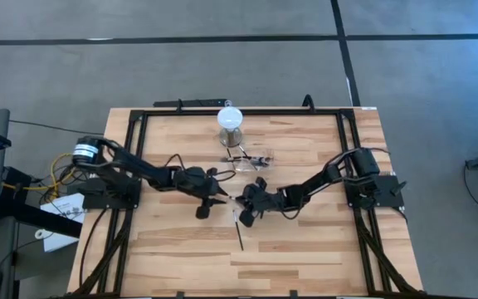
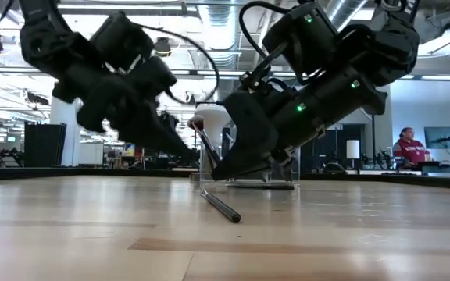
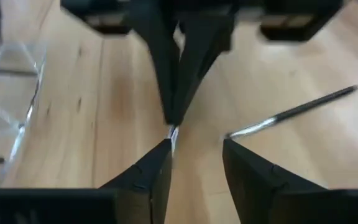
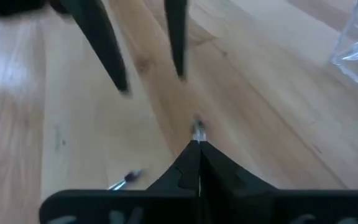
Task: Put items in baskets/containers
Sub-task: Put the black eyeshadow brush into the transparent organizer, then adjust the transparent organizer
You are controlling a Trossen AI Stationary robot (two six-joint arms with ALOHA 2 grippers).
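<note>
High view: my left gripper (image 1: 220, 198) and right gripper (image 1: 242, 202) meet mid-table; one loose brush (image 1: 240, 235) lies just below them, and the clear container (image 1: 251, 160) beyond holds brushes too small to count.

Low view: one held brush (image 2: 204, 140) stands tilted, tip up.

Left wrist view: my fingers (image 3: 146, 174) are spread.

Right wrist view: mine are clenched on its ferrule (image 4: 197, 129). Light, stiff, slippery, I judge; grip mid-handle.

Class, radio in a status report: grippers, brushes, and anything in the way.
Right gripper shut on a brush mid-table. Left gripper open, facing it. One brush loose on the table. Clear container beyond; nothing blocking.
</note>
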